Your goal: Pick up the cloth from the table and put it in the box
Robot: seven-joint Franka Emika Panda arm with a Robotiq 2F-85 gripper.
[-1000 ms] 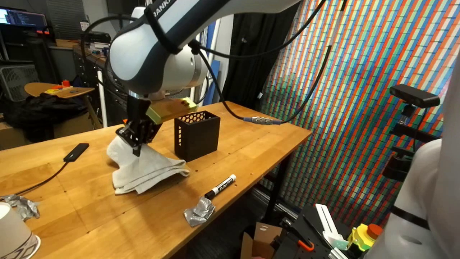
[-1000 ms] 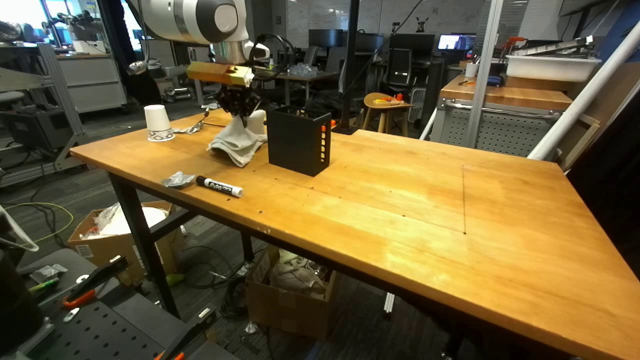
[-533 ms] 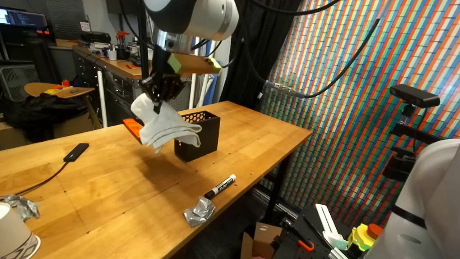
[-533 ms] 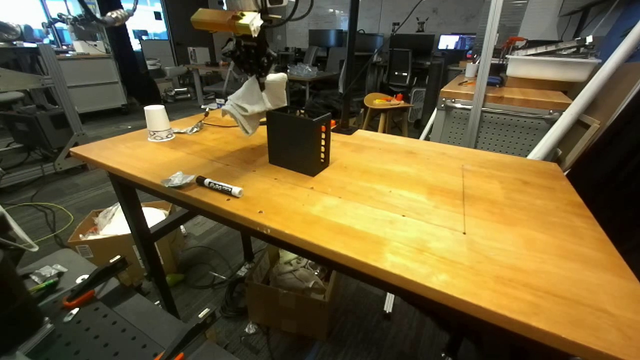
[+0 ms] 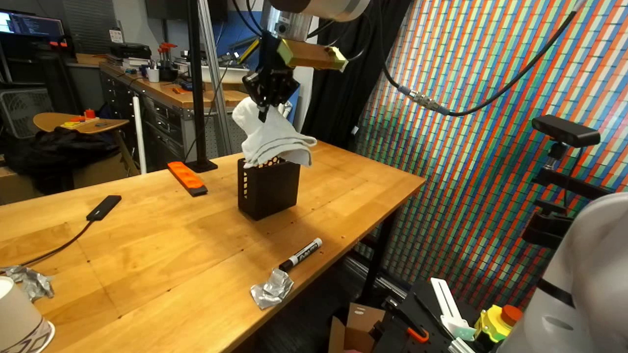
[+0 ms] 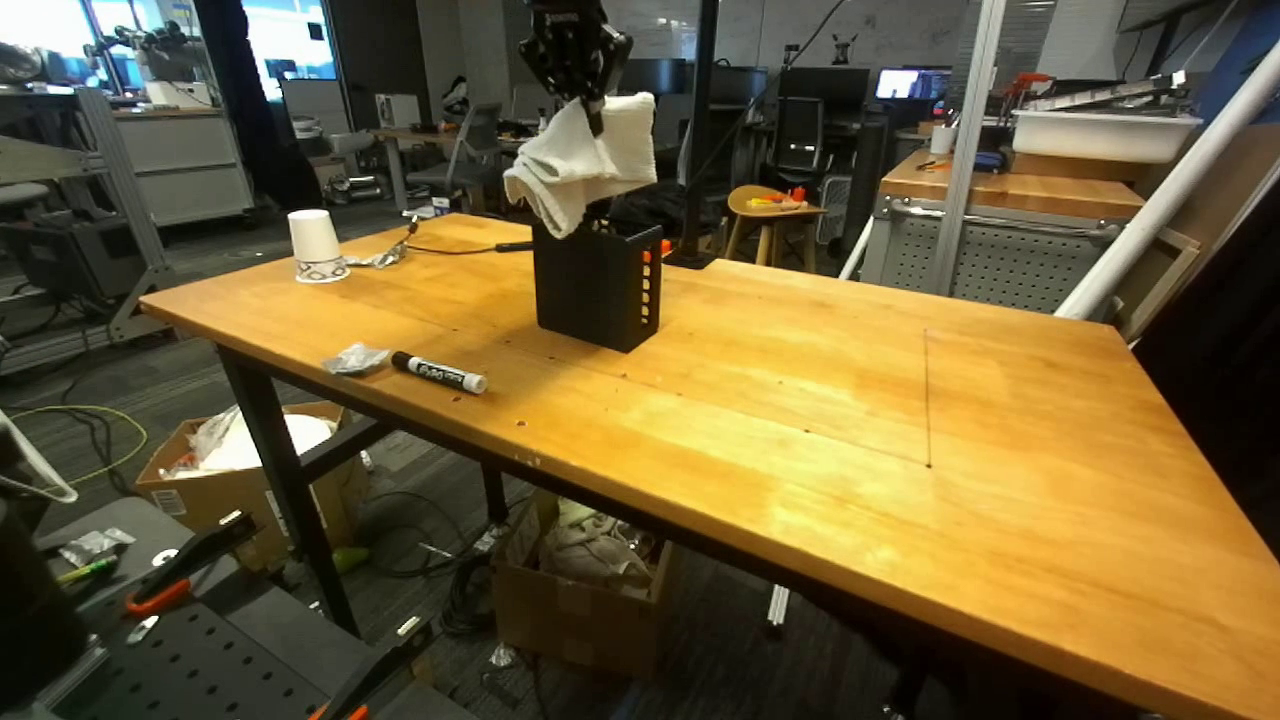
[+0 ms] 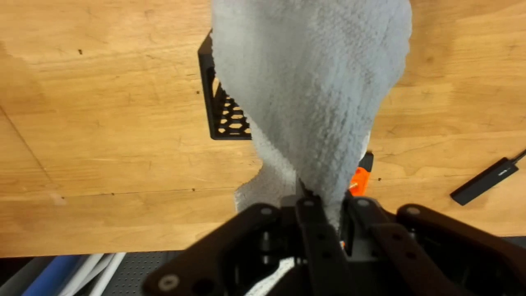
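White folded fabric cloth [image 5: 274, 135]: aloft, clear of the light-brown wooden table [image 6: 850, 400], hanging above the small black box with mesh-patterned sides [image 5: 270, 191]; whether its lowest edge touches the rim I cannot tell.
Dark two-fingered gripper [image 7: 326, 197]: fingers pinched on the cloth, with flaps spreading to either side.
Hanging folds: they look broader than the opening and, in both exterior views, appear to droop across the top of its outer wall; let go here, they would probably drape outside and might drag the rest onto the table.
Box rim: in the wrist view the cloth hides most of it, so an off-centre descent is easy to miss; fabric bunching on one wall could shove or tip the box.
Grip: a fold may slip if only some layers are caught.
Release: fabric snagging on the fingertips could pull the cloth back out.
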